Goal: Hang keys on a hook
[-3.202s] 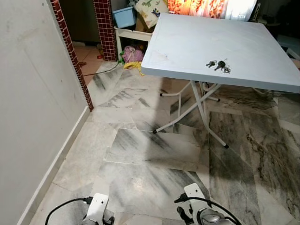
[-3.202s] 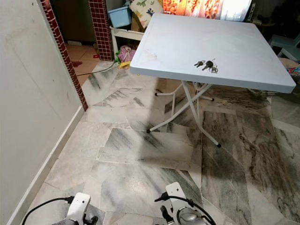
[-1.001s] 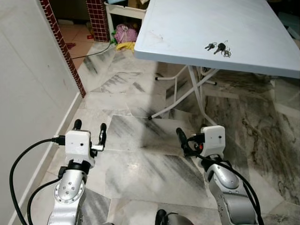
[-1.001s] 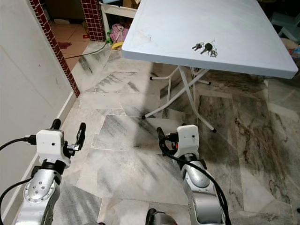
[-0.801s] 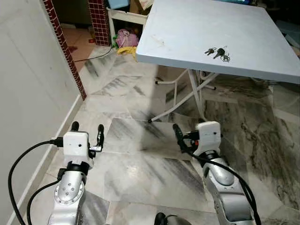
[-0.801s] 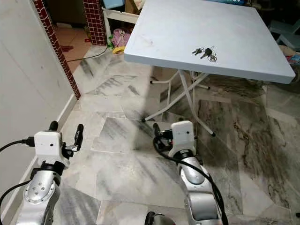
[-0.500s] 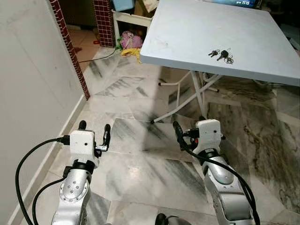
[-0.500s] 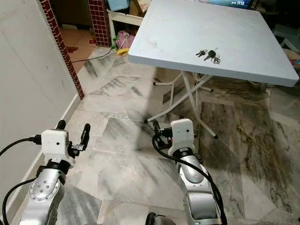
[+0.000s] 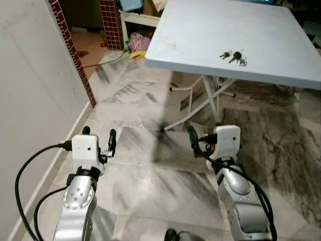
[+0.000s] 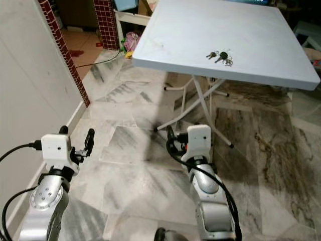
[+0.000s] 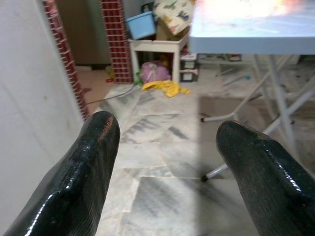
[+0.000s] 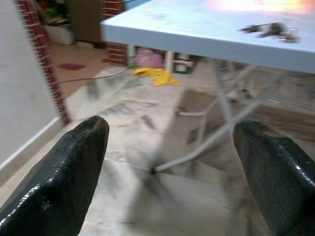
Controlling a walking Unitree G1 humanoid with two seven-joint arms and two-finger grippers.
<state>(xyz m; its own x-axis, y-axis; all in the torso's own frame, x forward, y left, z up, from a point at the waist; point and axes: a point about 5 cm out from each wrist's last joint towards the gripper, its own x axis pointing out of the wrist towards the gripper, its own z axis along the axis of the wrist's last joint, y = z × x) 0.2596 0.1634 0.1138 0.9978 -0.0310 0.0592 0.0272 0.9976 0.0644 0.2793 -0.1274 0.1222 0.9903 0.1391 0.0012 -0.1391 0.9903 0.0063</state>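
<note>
Left eye view: keys (image 9: 233,55) beyond right claw (image 9: 204,139)

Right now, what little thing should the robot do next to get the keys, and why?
Probably step closer to the table. The keys lie on its top near the front edge, untouched, while the right gripper and left gripper are both held above table height, short of the table, jaws open and empty. The right gripper is on the keys' side, so it looks best placed to reach forward and down next.
</note>
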